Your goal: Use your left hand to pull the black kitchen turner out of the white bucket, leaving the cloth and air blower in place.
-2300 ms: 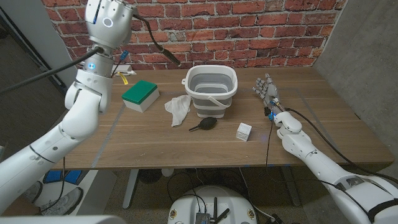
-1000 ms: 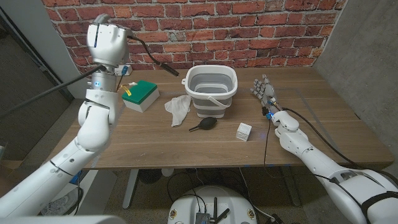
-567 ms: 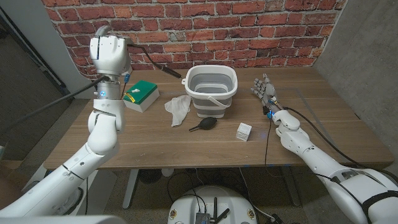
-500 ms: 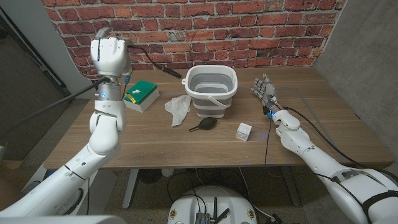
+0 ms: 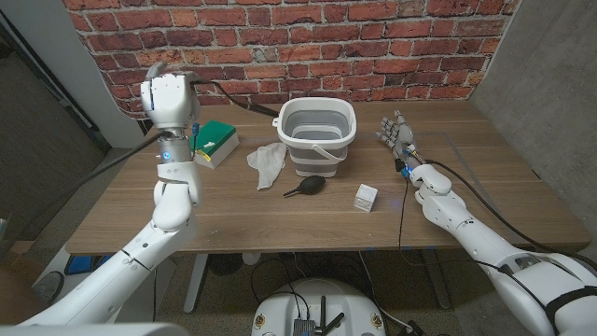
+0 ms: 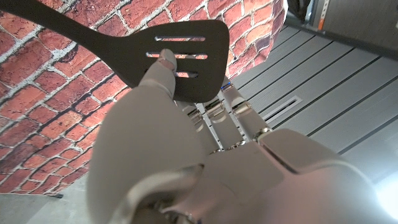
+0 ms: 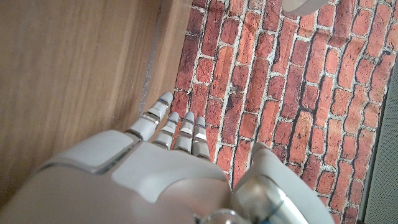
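Observation:
My left hand (image 5: pixel 168 93) is raised above the table's left end and grips the black kitchen turner (image 5: pixel 244 101), whose handle points right toward the white bucket (image 5: pixel 317 155). In the left wrist view my thumb presses on the turner's slotted head (image 6: pixel 180 53), in front of the brick wall. The turner is clear of the bucket. A white cloth (image 5: pixel 268 161) lies left of the bucket, and the black air blower (image 5: pixel 306 187) lies in front of it. My right hand (image 5: pixel 399 136) hovers above the table right of the bucket, fingers apart, holding nothing.
A green box (image 5: pixel 216 140) sits on the table just below my left hand. A small white box (image 5: pixel 366 196) lies near my right forearm. The brick wall runs behind the wooden table (image 5: pixel 280 224).
My left arm has swung to the right and lower with the turner, so the hand now hangs nearer the green box. The right hand, bucket, cloth and blower have stayed put.

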`<state>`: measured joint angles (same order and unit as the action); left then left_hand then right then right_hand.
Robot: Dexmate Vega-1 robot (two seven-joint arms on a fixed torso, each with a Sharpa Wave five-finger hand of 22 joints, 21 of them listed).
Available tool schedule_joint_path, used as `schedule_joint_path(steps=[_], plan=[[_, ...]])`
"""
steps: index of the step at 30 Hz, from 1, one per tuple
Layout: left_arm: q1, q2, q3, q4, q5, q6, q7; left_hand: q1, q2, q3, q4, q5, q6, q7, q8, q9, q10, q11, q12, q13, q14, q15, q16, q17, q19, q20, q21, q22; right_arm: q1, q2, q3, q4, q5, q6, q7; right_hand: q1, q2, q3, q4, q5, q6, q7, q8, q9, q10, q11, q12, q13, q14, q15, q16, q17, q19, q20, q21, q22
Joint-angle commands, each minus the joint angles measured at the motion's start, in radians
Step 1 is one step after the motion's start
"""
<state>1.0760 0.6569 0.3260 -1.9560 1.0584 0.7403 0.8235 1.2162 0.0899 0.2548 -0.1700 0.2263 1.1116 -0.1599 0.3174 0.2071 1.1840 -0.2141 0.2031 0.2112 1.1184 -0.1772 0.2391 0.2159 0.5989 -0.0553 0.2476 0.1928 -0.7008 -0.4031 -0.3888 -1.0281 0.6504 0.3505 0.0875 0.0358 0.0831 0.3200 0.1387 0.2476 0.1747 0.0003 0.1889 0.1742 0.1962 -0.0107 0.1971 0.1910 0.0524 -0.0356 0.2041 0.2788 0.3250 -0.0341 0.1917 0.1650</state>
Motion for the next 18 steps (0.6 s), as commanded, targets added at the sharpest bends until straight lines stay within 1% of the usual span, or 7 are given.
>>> schedule_joint_path(steps=[1, 5, 7, 8, 15, 18], plan=[[-0.04, -0.062, 0.048, 0.053, -0.163, 0.008, 0.093, 0.0, 0.01, -0.002, 0.003, 0.007, -0.01, 0.001, 0.002, 0.006, 0.001, 0.003, 0.002, 0.003, 0.032, -0.068, -0.003, 0.048, -0.001, -0.147, 0.0, 0.002, 0.0, -0.005, -0.002, -0.003, 0.001, -0.011, 0.002, -0.009, 0.028, 0.004, 0.003, 0.002, 0.005, 0.001, 0.002, 0.005, 0.008, 0.001, 0.0, 0.002, 0.002, -0.017, 0.01, 0.0, 0.003, -0.008, -0.004, 0.002], [-0.05, -0.07, 0.059, 0.054, -0.2, 0.007, 0.107, -0.002, 0.011, -0.002, 0.003, 0.008, -0.011, 0.003, 0.002, 0.006, -0.001, 0.003, 0.001, 0.002, 0.029, -0.068, -0.003, 0.05, -0.001, -0.147, -0.001, 0.001, 0.009, 0.0, -0.004, 0.011, 0.002, -0.01, 0.011, -0.009, 0.028, 0.004, 0.003, 0.002, 0.005, 0.001, 0.002, 0.005, 0.008, 0.001, 0.0, 0.002, 0.002, -0.016, 0.01, 0.0, 0.002, -0.008, -0.004, 0.002], [-0.051, -0.068, 0.062, 0.051, -0.217, 0.003, 0.112, -0.002, 0.011, -0.002, 0.002, 0.008, -0.009, 0.0, 0.003, 0.006, -0.002, 0.003, 0.001, 0.002, 0.029, -0.068, -0.002, 0.051, -0.001, -0.147, -0.001, 0.001, 0.011, 0.001, -0.004, 0.015, 0.002, -0.009, 0.013, -0.009, 0.028, 0.004, 0.003, 0.002, 0.005, 0.001, 0.002, 0.005, 0.008, 0.001, -0.001, 0.002, 0.003, -0.016, 0.011, 0.0, 0.002, -0.008, -0.004, 0.002], [-0.05, -0.076, 0.062, 0.048, -0.233, 0.005, 0.111, -0.002, 0.011, -0.002, 0.003, 0.008, -0.009, 0.0, 0.003, 0.006, -0.001, 0.003, 0.001, 0.003, 0.029, -0.068, -0.002, 0.051, -0.001, -0.147, -0.001, 0.001, 0.015, 0.003, -0.005, 0.021, 0.002, -0.009, 0.017, -0.009, 0.028, 0.004, 0.003, 0.002, 0.005, 0.001, 0.002, 0.005, 0.009, 0.001, 0.0, 0.002, 0.002, -0.017, 0.01, 0.0, 0.003, -0.009, -0.004, 0.002], [-0.042, -0.088, 0.06, 0.021, -0.308, 0.01, 0.1, -0.005, 0.013, -0.001, 0.003, 0.01, -0.011, 0.0, 0.003, 0.005, -0.004, 0.004, 0.0, 0.002, 0.027, -0.068, -0.002, 0.05, -0.001, -0.146, -0.002, 0.001, 0.02, 0.005, -0.007, 0.026, 0.002, -0.012, 0.02, -0.009, 0.028, 0.004, 0.003, 0.002, 0.005, 0.0, 0.002, 0.005, 0.009, 0.0, 0.0, 0.002, 0.002, -0.016, 0.011, 0.0, 0.003, -0.009, -0.004, 0.002], [-0.033, -0.098, 0.051, 0.007, -0.351, 0.003, 0.097, -0.006, 0.013, -0.001, 0.003, 0.011, -0.012, 0.001, 0.003, 0.005, -0.002, 0.004, 0.001, 0.002, 0.028, -0.068, -0.001, 0.052, 0.0, -0.146, -0.003, 0.001, 0.02, 0.005, -0.007, 0.024, 0.002, -0.015, 0.018, -0.009, 0.028, 0.004, 0.003, 0.002, 0.005, 0.001, 0.002, 0.005, 0.009, -0.001, 0.0, 0.002, 0.002, -0.017, 0.011, -0.001, 0.002, -0.008, -0.004, 0.002]])
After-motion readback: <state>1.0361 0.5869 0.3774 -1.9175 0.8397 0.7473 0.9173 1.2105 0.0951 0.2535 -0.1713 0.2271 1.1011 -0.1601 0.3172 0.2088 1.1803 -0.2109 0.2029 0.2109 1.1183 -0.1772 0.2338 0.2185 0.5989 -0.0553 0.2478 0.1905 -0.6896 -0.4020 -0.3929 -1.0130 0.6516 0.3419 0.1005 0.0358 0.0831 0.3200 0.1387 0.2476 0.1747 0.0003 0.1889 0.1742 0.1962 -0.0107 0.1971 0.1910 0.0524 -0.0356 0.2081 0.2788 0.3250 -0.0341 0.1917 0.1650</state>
